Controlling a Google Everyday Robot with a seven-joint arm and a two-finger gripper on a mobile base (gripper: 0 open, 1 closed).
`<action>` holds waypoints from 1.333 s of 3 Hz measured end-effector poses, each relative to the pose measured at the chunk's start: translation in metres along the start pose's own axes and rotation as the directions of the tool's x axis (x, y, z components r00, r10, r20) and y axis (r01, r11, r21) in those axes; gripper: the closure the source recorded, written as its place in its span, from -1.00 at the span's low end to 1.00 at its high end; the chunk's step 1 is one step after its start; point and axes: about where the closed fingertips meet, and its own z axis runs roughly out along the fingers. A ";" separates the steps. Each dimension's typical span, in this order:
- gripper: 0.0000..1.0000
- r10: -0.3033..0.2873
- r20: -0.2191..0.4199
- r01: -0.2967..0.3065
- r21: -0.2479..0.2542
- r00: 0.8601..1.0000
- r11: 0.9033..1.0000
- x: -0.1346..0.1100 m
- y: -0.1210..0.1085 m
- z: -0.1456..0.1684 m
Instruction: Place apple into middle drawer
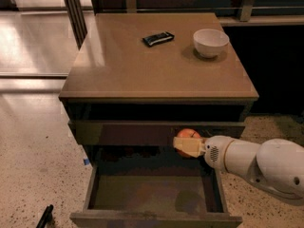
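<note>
The apple (188, 136) is small, round and red-orange. My gripper (186, 145) is shut on it, with a pale finger (190, 147) across its front. The white arm reaches in from the right. The apple hangs in front of the closed upper drawer front, above the back of the open middle drawer (154, 194). That drawer is wide, shallow and dark brown, pulled out toward me, with a bare flat floor.
A brown cabinet top (156, 61) carries a white bowl (210, 42) at the back right and a dark flat packet (158, 38) at the back middle. A closed drawer front (123, 133) sits above the open one. A black object (44, 216) lies on the speckled floor at lower left.
</note>
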 end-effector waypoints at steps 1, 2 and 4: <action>1.00 0.077 -0.007 -0.076 0.077 0.997 0.994 0.046 -0.030 0.017; 1.00 0.114 -0.016 -0.111 0.123 0.993 0.986 0.077 -0.054 0.039; 1.00 0.134 -0.021 -0.130 0.143 0.991 0.981 0.092 -0.064 0.053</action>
